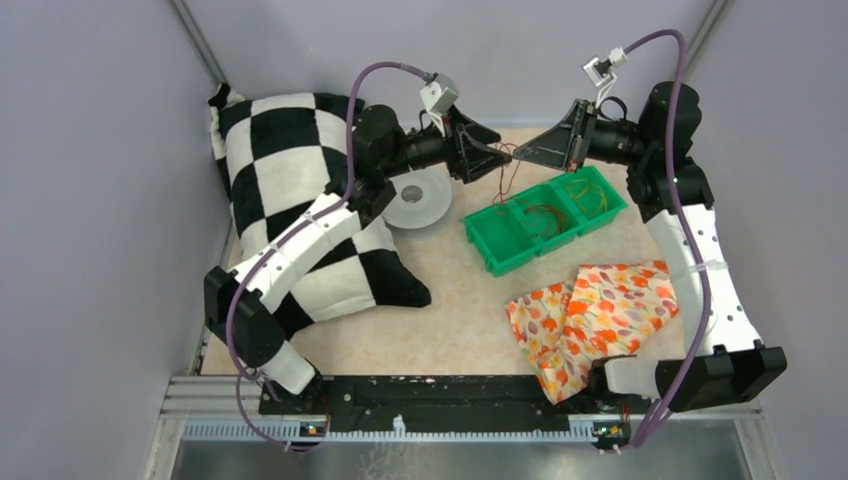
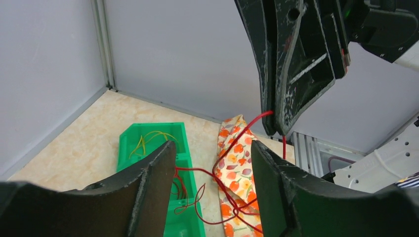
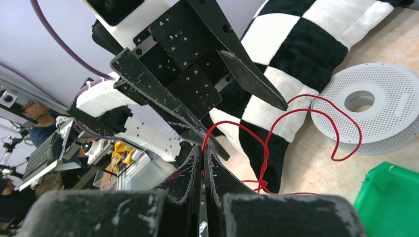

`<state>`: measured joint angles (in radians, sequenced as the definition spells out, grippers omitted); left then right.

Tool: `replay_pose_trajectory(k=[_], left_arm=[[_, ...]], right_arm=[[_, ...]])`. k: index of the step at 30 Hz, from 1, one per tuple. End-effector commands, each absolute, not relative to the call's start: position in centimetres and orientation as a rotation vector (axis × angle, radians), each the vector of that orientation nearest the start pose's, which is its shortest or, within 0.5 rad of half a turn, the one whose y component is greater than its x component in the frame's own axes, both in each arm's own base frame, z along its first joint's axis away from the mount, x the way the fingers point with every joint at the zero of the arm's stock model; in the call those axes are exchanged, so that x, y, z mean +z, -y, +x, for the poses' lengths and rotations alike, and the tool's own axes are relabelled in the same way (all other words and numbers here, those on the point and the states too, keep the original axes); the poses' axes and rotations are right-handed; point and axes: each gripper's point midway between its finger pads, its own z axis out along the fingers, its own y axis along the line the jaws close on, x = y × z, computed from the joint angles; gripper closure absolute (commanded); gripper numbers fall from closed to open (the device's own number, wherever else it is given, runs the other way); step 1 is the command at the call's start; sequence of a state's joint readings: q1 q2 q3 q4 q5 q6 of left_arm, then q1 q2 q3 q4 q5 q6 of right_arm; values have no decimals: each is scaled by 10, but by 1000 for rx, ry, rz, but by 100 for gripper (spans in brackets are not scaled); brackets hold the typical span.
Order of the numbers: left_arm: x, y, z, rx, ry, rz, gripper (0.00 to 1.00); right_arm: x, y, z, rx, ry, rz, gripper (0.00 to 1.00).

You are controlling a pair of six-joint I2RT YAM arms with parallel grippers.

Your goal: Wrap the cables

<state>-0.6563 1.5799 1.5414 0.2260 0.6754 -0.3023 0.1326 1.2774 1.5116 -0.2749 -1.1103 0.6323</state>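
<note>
A thin red cable hangs in the air, separate from the loose loops in the green bin's middle compartment. My right gripper is shut on its upper end, and in the left wrist view the right gripper pinches it at the fingertips. Facing it, my left gripper is open, and the cable crosses the gap between its fingers and brushes the left one. In the top view the left gripper and right gripper nearly meet tip to tip. A yellowish cable lies curled in the bin's right compartment.
A black-and-white checkered pillow fills the left side under the left arm. A white perforated disc lies beside it. A floral cloth lies in front of the bin, near the right arm's base. Grey walls enclose the table.
</note>
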Motion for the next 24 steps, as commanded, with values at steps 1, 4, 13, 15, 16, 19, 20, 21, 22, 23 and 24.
replay_pose_trajectory(k=[1,4,13,15,16,19,20,21,22,23,24], left_arm=[[463,388,301,-1228,-1142,838,38],[462,396,300,-1225,-1140,840,46],[456,396,304,-1146,-1165,822,97],[461,393,304,-1132,-1156,803,100],[464,391,304,-1130,-1152,796,100],[469,389,302,-1134,-1147,785,100],[471,389,302,-1135,-1145,779,100],[473,388,301,-1139,-1141,776,100],[475,387,300,-1140,-1138,774,100],[476,387,300,-1141,-1139,769,100],[477,387,301,-1139,-1141,762,100]], right_arm=[[453,-215,253,1459,-1676,-599,100],[450,-220,253,1466,-1690,-602,100],[443,-227,252,1522,-1693,-587,100],[437,-228,255,1534,-1706,-560,89],[434,-229,256,1542,-1713,-550,82],[425,-237,257,1570,-1724,-543,68],[424,-240,257,1574,-1720,-548,65],[422,-244,256,1579,-1720,-555,63],[421,-247,257,1581,-1718,-559,61],[420,-250,257,1587,-1713,-563,60],[420,-253,256,1595,-1707,-566,58]])
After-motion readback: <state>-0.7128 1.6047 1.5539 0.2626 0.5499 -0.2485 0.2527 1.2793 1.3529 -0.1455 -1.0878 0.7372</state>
